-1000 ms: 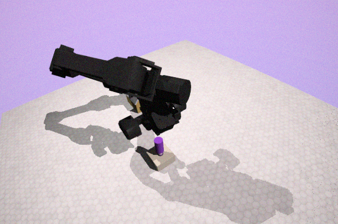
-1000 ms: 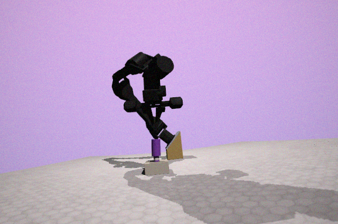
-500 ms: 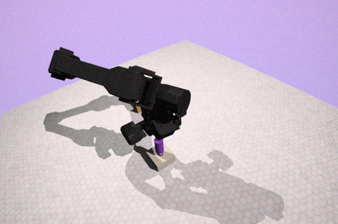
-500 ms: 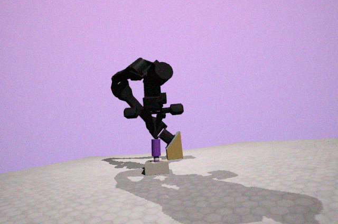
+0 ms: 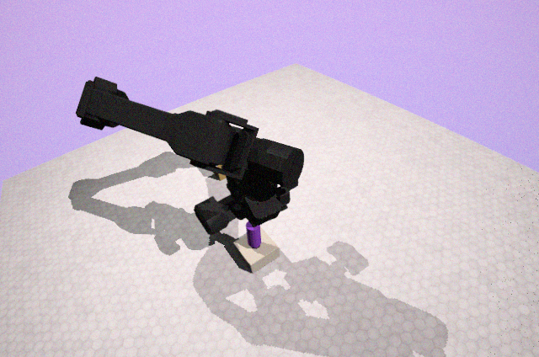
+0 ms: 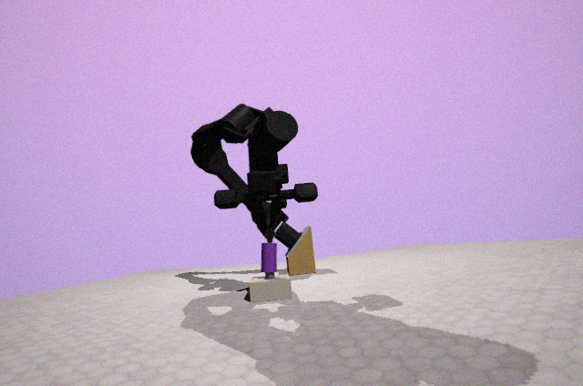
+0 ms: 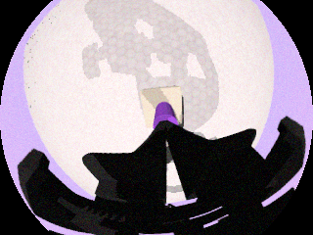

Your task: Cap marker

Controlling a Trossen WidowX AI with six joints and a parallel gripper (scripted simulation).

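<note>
Black and pinched fully together with nothing between its fingers, the gripper points straight down, its joined tip meeting the top of the purple cap. In the wrist view the two fingers converge to a single point right at the cap's rounded top, and the exterior view shows no gap between tip and cap. The cap sits upright on the marker, of which only a thin stub shows below the cap's lower edge, just above the holder block. In the top view the cap rises from the middle of the pale block, with the gripper body directly over it. The block rests flat on the pale, hexagon-patterned surface. Behind the block, in the exterior view, stands a tan wedge-shaped base from which the dark arm climbs, folds over at the elbow and drops down again to the wrist. The arm's broad grey shadows spread across the surface around and in front of the block
</note>
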